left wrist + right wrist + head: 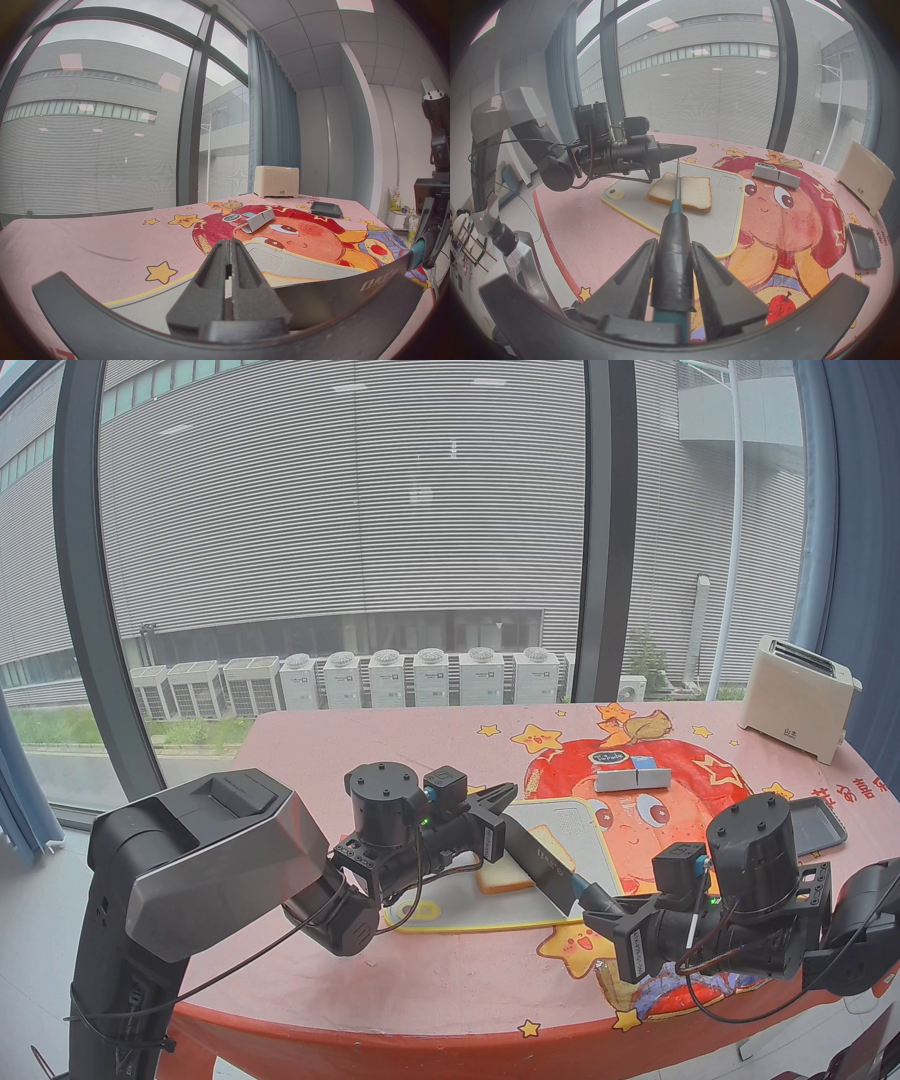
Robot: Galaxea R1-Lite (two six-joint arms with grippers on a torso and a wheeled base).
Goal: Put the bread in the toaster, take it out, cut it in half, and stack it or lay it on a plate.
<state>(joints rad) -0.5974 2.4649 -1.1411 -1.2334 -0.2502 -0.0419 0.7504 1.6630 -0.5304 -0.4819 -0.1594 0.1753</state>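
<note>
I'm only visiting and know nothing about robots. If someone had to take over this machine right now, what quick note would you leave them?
Left gripper: shut, empty, hovering over the board near the knife tip.
Right gripper: shut on the dark-bladed, teal-handled knife, blade lined up over the slice's middle.
Things: the pale square bread slice, cut in two, lies flat on the grey, yellow-rimmed cutting board; cream toaster far right; dark grey rectangular plate near the right arm.
Done: bread is out of the toaster, on the board.
Left: put the halves on the plate.
</note>
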